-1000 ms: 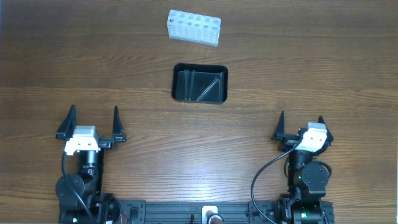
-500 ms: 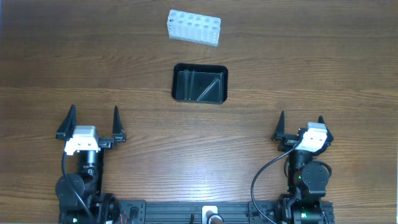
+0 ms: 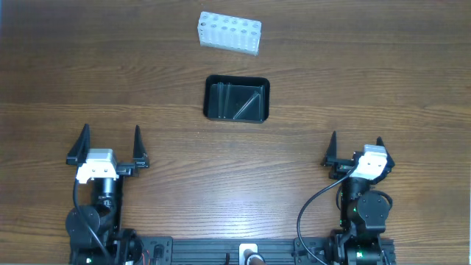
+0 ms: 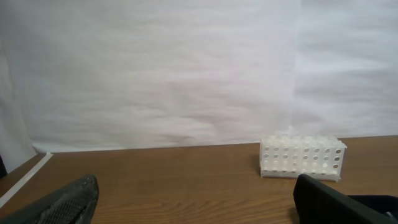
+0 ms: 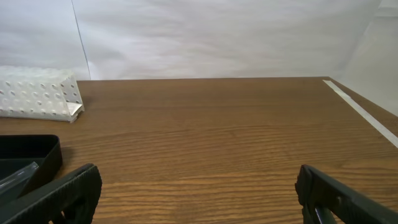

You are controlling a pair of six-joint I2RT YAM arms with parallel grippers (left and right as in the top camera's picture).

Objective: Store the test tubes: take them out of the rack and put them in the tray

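Both arms sit back near their bases. My left fingers (image 3: 79, 146) are spread wide and hold nothing, and so are my right fingers (image 3: 330, 151). The one white plastic test-tube rack (image 3: 229, 33) stands at the far side of the wooden counter (image 3: 221, 169). The one black plastic tray (image 3: 207, 99) lies just in front of it, between the rack and me. In the tray I count three clear test tubes (image 3: 250, 104), two straight and one slanted. I cannot tell whether any stand in the rack. The storing looks about done; if one remains, my next move is to reach over the tray to the rack.
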